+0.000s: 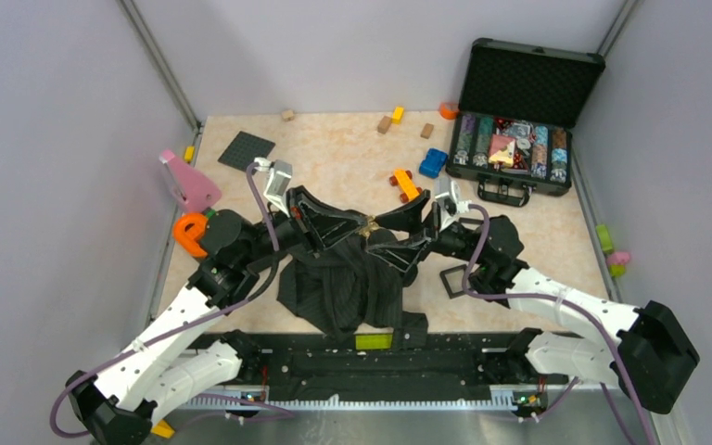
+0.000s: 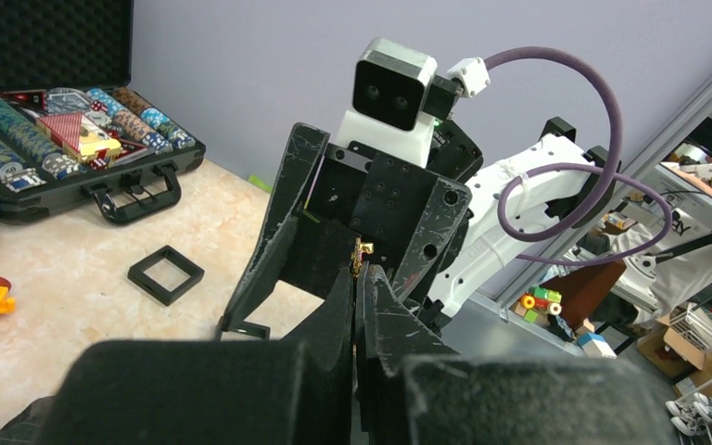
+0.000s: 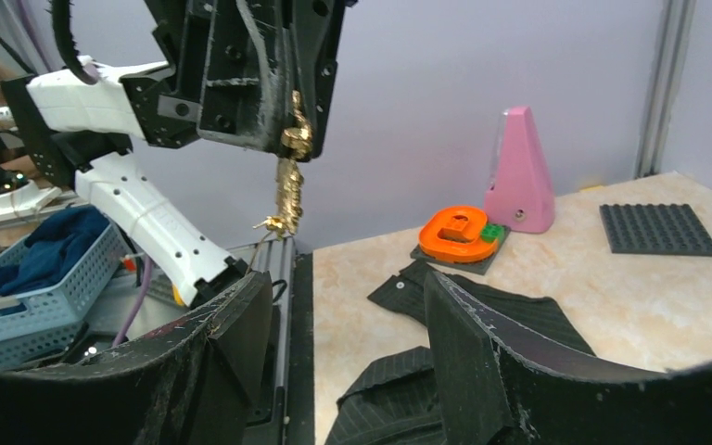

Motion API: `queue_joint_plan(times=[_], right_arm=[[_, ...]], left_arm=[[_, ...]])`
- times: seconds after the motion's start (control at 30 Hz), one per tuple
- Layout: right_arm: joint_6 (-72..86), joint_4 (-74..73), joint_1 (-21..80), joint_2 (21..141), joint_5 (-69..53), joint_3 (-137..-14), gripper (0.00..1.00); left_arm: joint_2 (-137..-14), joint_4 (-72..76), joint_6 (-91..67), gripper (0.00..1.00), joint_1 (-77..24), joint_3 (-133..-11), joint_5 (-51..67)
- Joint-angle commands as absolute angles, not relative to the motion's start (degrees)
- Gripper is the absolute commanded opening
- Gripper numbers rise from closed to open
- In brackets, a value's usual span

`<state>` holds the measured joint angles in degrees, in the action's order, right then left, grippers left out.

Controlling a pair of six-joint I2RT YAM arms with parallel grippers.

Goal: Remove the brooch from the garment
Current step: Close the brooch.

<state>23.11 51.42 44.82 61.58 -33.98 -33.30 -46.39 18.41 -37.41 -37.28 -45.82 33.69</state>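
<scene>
Lavender walls on three sides; pale marbled bench (image 1: 334, 158). Garment (image 1: 352, 287) lies crumpled at the near middle of the bench, dark with faint pinstripes, one cuff spread flat toward the left. Both arms reach in over it and meet tip to tip above the cloth. Left hand (image 2: 355, 278): fingers pressed together, pinching the top of the brooch (image 3: 288, 181). Brooch is gold and shiny and hangs straight down from that pinch, a thin pin showing at its lower end. From the right wrist view it hangs in the air, with wall behind it and the cloth lower down on the bench, apart from it. Right hand (image 3: 343, 287): fingers spread apart, nothing between them, facing the left hand with the brooch just above the gap. Far right: open black case (image 1: 530, 83) with rows of chips. Left edge: pink wedge (image 1: 188, 181), with an orange ring piece (image 1: 188, 232) near it. Far left: dark studded plate (image 1: 246, 150). Right of the garment: small black square frame (image 1: 451, 281).
</scene>
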Motion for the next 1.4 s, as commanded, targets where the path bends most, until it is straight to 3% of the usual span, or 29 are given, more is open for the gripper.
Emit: queue_joint_plan(times=[0.0,0.8,0.93,1.13,1.37], right_arm=[[24.8,56.4,44.6,61.3,-36.7,-34.7,0.62],[28.5,61.6,45.0,63.1,-34.7,-35.6,0.62],[28.3,61.5,45.0,62.9,-33.7,-35.5,0.58],[28.3,61.4,45.0,63.0,-34.0,-35.7,0.44],[28.8,60.2,45.0,62.7,-34.8,-36.5,0.41]], left_arm=[[-46.1,22.9,-36.9,0.0,-37.1,-45.1,34.4],[-46.4,25.0,-38.0,0.0,-37.2,-42.9,35.1],[-46.3,25.0,-38.3,0.0,-37.2,-42.7,35.7],[-46.4,25.1,-38.8,0.0,-37.1,-42.6,37.6],[-46.7,24.9,-38.8,0.0,-37.2,-42.5,39.1]])
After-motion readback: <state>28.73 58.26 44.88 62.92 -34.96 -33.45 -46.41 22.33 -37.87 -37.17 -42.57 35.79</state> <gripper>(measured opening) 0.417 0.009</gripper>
